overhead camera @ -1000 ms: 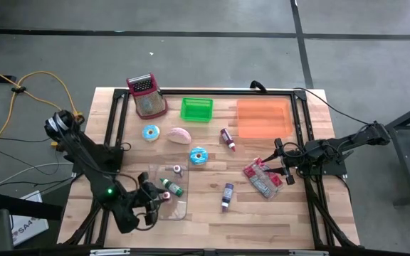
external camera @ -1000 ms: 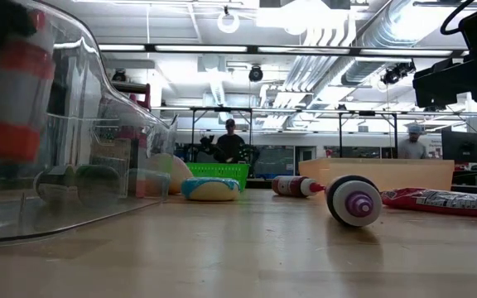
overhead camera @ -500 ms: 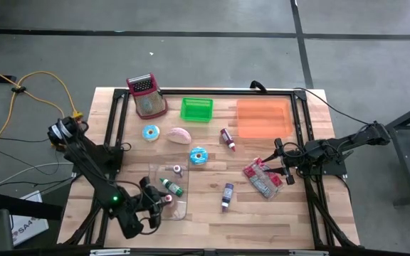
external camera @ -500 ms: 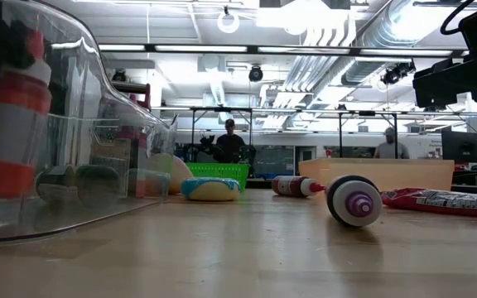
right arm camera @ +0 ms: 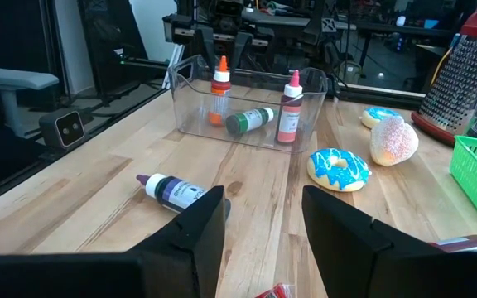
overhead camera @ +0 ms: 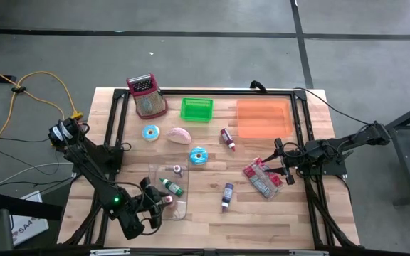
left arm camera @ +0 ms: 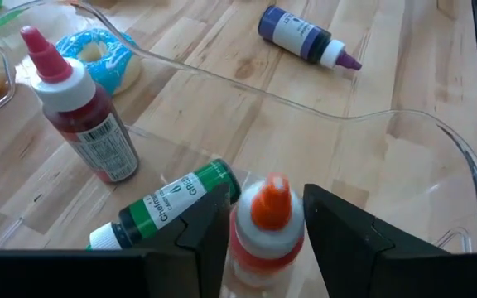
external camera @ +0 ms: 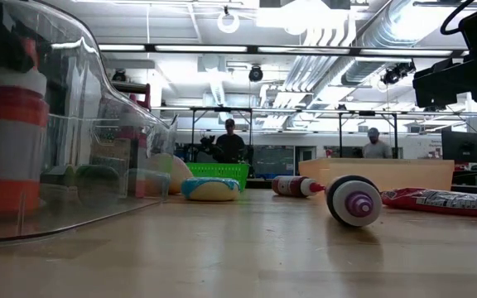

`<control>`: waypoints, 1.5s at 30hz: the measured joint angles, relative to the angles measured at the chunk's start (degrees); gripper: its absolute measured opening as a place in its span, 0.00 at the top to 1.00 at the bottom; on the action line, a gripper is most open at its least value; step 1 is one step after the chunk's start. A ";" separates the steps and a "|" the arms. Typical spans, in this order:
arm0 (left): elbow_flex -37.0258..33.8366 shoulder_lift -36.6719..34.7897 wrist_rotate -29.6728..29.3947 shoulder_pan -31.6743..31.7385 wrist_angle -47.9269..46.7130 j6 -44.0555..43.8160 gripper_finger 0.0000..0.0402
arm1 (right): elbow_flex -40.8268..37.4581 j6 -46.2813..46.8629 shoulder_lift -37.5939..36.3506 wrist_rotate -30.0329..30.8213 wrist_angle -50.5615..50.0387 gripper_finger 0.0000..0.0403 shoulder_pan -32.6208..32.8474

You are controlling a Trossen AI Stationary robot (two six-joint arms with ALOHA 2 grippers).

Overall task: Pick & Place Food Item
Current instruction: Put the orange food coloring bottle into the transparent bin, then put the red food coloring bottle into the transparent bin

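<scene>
A clear plastic bin stands near the table's front left. In it an orange-capped bottle stands upright on the floor, a red bottle stands beside it, and a green bottle lies on its side. My left gripper reaches into the bin, open, with one finger close on each side of the orange-capped bottle. My right gripper waits at the table's right edge, open, with nothing between its fingers. My left gripper has its two fingers beside the orange-capped bottle's shoulder, slanting down from the near side. I cannot tell whether they touch it. The bottle stands upright on the bin's floor.
A purple bottle lies right of the bin. Blue donuts, a pink pastry and a small red bottle lie mid-table. Behind them are a grater, a green basket and an orange tray. Red packets lie at right.
My left gripper has gone down into the bin with the orange-capped bottle. The bottle hung tilted above the bin's floor a second ago; it now stands upright on the floor.
</scene>
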 joint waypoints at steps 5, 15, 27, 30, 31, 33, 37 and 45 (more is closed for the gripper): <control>0.00 0.00 -0.02 0.00 -0.01 0.00 0.62 | -0.01 0.00 -0.02 0.00 0.00 0.62 0.00; 0.00 -1.35 -2.62 -0.26 0.15 1.57 0.61 | -0.01 0.00 0.00 -0.01 0.00 0.62 0.00; 0.02 -8.15 -5.17 2.00 0.44 13.34 0.61 | 0.00 -0.01 -0.02 -0.03 0.00 0.62 0.00; 0.02 -8.16 -3.83 3.60 1.52 15.67 0.61 | 0.00 0.00 -0.02 -0.04 0.00 0.62 0.00; 0.00 -8.28 -3.13 4.22 2.40 17.10 0.61 | -0.02 -0.01 0.00 -0.02 0.00 0.62 0.00; 0.00 -8.81 -1.32 5.74 4.86 20.99 0.61 | -0.01 0.00 0.00 -0.04 0.00 0.62 0.00; 0.00 -9.61 4.23 9.98 10.20 30.46 0.61 | -0.01 0.00 -0.02 -0.03 0.00 0.62 0.00; 0.00 -9.75 17.16 20.77 18.75 45.66 0.61 | -0.01 -0.01 0.00 -0.03 0.00 0.62 0.00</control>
